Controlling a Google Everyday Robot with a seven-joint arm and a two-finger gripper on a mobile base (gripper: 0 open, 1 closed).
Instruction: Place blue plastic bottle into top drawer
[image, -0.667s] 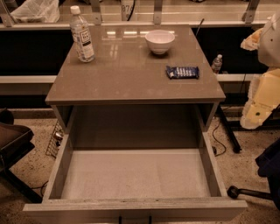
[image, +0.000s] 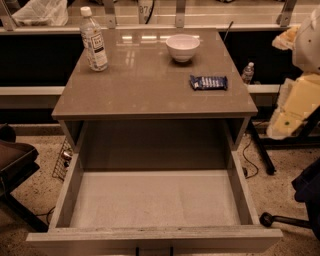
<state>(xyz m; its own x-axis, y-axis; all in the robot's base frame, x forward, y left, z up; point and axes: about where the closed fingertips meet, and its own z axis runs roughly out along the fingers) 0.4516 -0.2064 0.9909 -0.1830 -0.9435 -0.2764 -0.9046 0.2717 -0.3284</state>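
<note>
A grey-brown table (image: 145, 87) stands on speckled floor in front of a dark counter. The gripper (image: 284, 122) hangs at the right edge of the scene, off the table's right side and apart from everything on it; it is spread wide open. Nearest it on the tabletop lies a blue snack wrapper (image: 208, 82), and beyond that a white bowl (image: 182, 46) sits near the far edge. The blue plastic bottle (image: 93, 40) stands upright at the far left corner. The top drawer (image: 150, 234) is pulled out on the near side, its pale bottom showing
</note>
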